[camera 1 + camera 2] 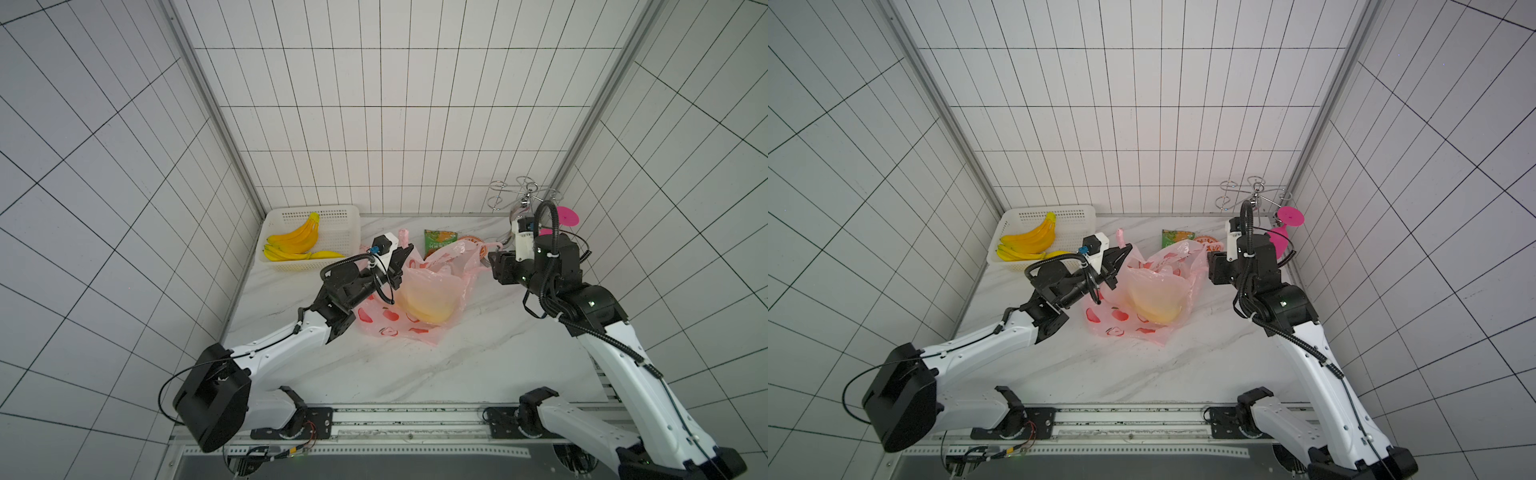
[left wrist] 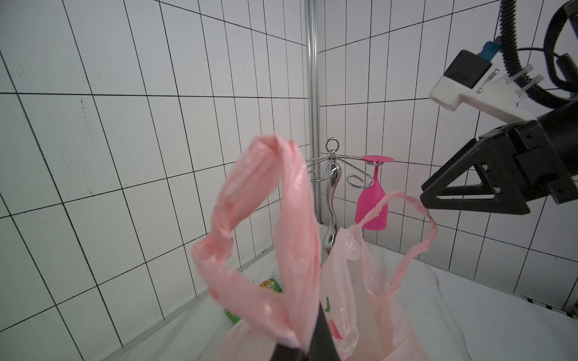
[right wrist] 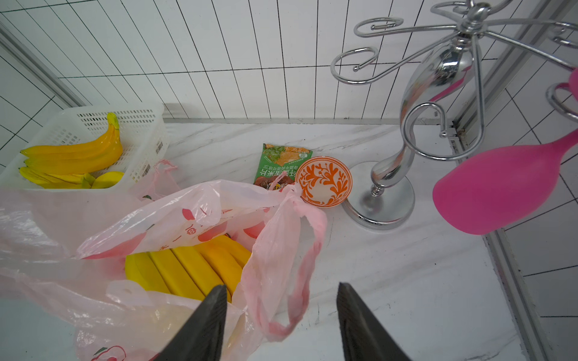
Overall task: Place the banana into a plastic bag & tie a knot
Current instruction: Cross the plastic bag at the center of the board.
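Leftmost, the left claw [image 1: 403, 268] was clamped on one handle [image 2: 250, 193] of the pink plastic bag [image 1: 440, 286], which lay on the bench [image 1: 478, 365] with the banana [image 3: 187, 268] inside. Rightward, the right claw [image 3: 281, 286] stood open and empty beside the other handle [image 3: 319, 225].

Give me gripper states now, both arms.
Left gripper: shut on bag handle.
Right gripper: open, holding nothing.
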